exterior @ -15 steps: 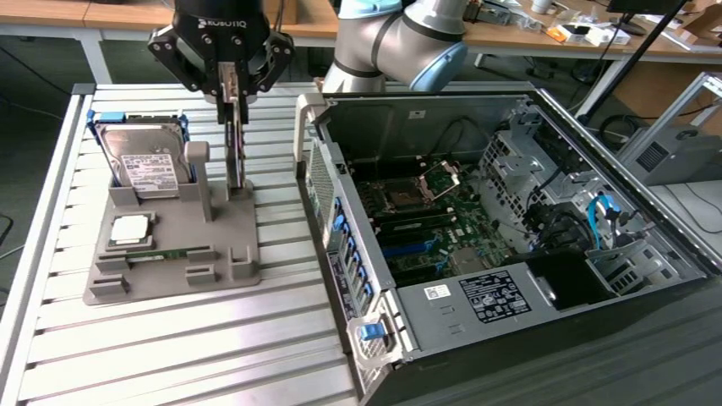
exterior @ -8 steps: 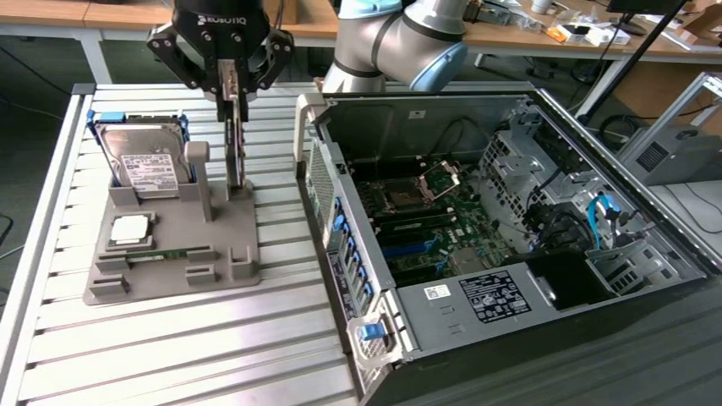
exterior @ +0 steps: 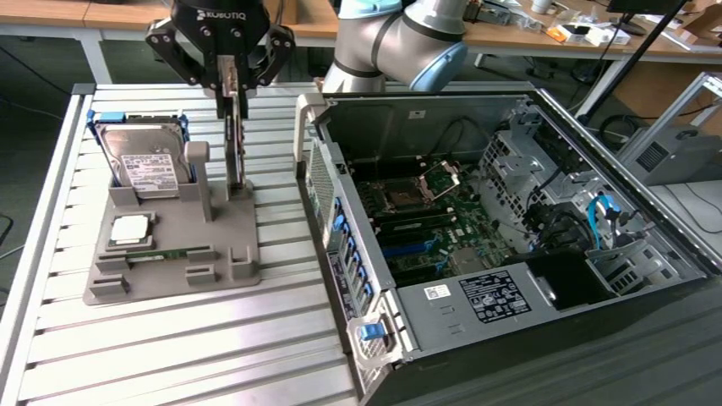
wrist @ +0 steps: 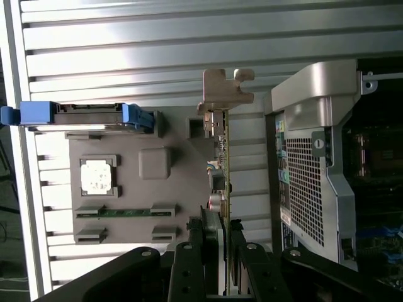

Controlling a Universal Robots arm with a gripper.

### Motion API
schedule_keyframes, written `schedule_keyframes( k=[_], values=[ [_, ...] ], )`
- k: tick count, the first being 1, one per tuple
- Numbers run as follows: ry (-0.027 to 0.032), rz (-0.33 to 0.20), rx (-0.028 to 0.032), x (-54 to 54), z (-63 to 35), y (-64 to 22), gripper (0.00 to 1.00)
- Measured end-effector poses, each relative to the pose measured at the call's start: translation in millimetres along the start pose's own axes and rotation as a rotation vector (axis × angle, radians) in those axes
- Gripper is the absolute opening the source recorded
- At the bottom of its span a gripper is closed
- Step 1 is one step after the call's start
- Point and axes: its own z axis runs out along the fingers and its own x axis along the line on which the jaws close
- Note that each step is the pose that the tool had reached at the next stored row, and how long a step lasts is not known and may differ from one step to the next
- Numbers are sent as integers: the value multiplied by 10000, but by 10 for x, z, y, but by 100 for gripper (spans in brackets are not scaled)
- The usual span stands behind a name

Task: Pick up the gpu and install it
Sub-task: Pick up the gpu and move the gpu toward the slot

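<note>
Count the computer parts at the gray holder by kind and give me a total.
hard drive: 1
processor chip: 1
memory stick: 1
gpu: 1, standing upright with the gripper closed on it
Total: 4

Black, angular two-fingered gripper, marked in white ROBOTIQ capitals across the boxy black housing. Built from flat black link bars, pinned at each pivot with small round silvery screws. Tipped with slim dark finger pads. Behind it, a thick silver-grey tubular metal arm, smooth and rounded at the joints, closed off with pale-blue round plastic covers. Matte on the gripper, softly shiny on the arm.
</note>
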Motion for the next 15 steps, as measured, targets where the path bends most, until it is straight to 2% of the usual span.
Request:
schedule_keyframes(
  k=[15],
  values=[
    [3, 2, -51, -2, -83, 1, 27]
  ],
)
